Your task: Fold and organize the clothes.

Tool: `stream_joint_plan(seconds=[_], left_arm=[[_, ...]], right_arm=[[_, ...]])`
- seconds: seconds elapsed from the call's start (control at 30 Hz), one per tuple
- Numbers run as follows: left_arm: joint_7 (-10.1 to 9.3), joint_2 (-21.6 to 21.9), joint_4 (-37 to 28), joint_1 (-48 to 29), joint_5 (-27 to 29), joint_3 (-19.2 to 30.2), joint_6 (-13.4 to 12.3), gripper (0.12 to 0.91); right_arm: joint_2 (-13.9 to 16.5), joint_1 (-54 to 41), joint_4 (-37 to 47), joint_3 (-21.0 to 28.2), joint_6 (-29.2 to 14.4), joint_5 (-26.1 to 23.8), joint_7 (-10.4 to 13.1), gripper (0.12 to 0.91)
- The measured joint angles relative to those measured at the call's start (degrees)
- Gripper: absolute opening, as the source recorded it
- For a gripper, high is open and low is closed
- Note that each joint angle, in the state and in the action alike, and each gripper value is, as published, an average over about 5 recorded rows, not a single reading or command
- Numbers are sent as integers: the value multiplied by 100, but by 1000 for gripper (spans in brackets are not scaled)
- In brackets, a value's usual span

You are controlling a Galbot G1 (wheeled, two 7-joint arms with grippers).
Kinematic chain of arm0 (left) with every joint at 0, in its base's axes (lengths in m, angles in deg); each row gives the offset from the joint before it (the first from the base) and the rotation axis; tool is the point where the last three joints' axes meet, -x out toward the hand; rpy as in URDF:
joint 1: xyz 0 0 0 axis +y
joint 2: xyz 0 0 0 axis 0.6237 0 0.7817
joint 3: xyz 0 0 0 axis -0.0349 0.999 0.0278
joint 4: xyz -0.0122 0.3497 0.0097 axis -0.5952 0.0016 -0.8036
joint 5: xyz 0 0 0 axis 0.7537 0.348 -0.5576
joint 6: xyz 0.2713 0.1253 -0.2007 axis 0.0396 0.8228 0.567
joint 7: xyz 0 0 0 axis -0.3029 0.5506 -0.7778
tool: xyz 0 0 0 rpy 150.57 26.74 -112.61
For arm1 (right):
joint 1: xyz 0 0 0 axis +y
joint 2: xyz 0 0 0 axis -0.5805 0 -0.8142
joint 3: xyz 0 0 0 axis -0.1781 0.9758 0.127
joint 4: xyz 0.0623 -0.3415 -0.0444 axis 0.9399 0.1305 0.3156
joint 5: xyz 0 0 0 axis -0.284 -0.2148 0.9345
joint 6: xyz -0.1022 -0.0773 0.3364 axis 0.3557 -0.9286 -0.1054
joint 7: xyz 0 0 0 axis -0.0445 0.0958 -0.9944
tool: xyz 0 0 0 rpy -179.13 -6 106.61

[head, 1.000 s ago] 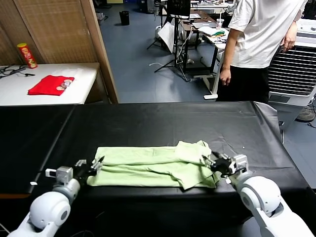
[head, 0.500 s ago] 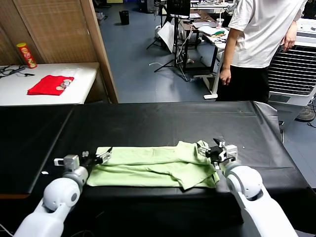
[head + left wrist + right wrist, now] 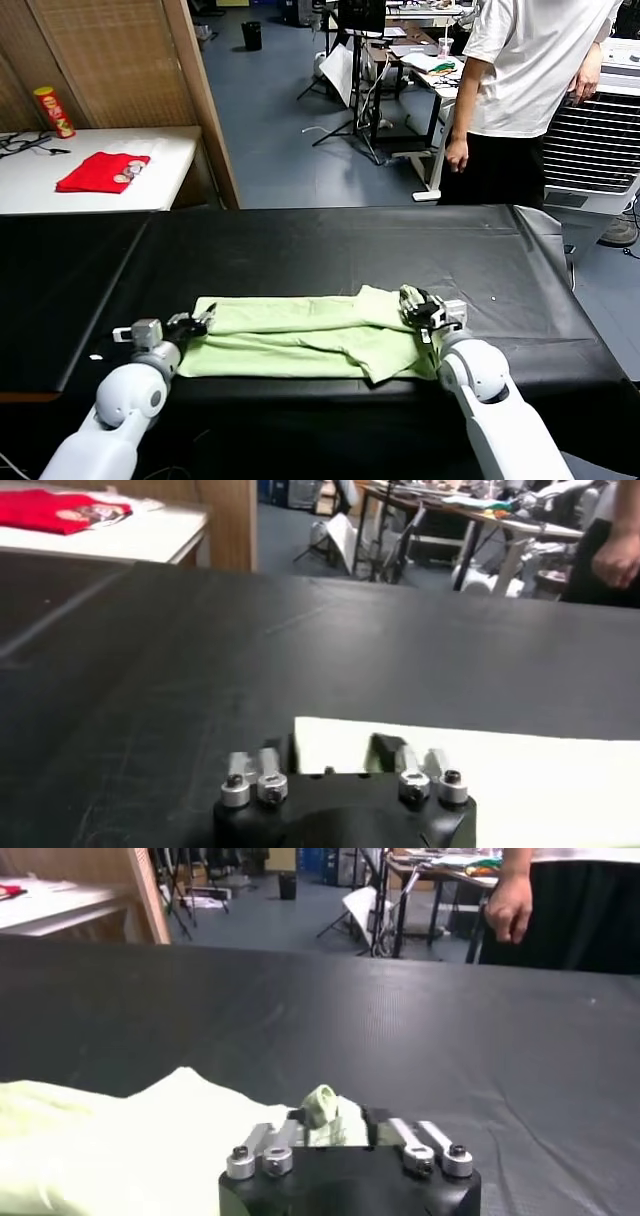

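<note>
From the head view, a wide table [image 3: 300, 240] draped in matte black sheeting fills the foreground. Beyond it lie a blue-grey floor, a woven reed screen [image 3: 110, 60] and a white side table [image 3: 160, 185] carrying a red cloth [image 3: 100, 172]. A person [image 3: 530, 90] in a white T-shirt stands ahead of the right gripper [image 3: 420, 310]. The shirt [image 3: 300, 335], thin, pale green and folded into a long soft band, stretches between the two grippers. The left gripper [image 3: 193, 324] is closing on its left far corner; the right gripper is clenched on the far right corner, where the fabric bunches.

In the left wrist view, the left gripper [image 3: 345, 765] sits at the shirt's [image 3: 480, 780] straight far edge, with a little cloth dipping between the fingers; smooth black sheeting runs on ahead of it.

In the right wrist view, the right gripper [image 3: 340, 1128] grips a small raised tuft of the shirt [image 3: 100, 1138]; finely ribbed black sheeting extends ahead.
</note>
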Motion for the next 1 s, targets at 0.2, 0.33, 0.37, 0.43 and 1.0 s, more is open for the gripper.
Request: stream_joint_plan(seconds=[0.2,0.33,0.37,0.43,1.0], left_arm=[[66,-147,-97,-83,718,4,-190,139],[158,-167,-98,-124,816,5,-175,163],[181,-158,-91,-124,824,3,-175,184],[205,-129,-64,-111,820,-12,-177,276],[234,-160,493,631,127,-600,-135,798]], right_arm=[[-250,-27,127,1,-189,-183,38,168],[-287,35,69,-47,-173,-187,-123,261],[-278,60,34,-66,-167,-187,-168,317],[-246,116,-59,-107,-158,-188,-248,417],[272,979,-1302,-508,-166,-50,-498,798]])
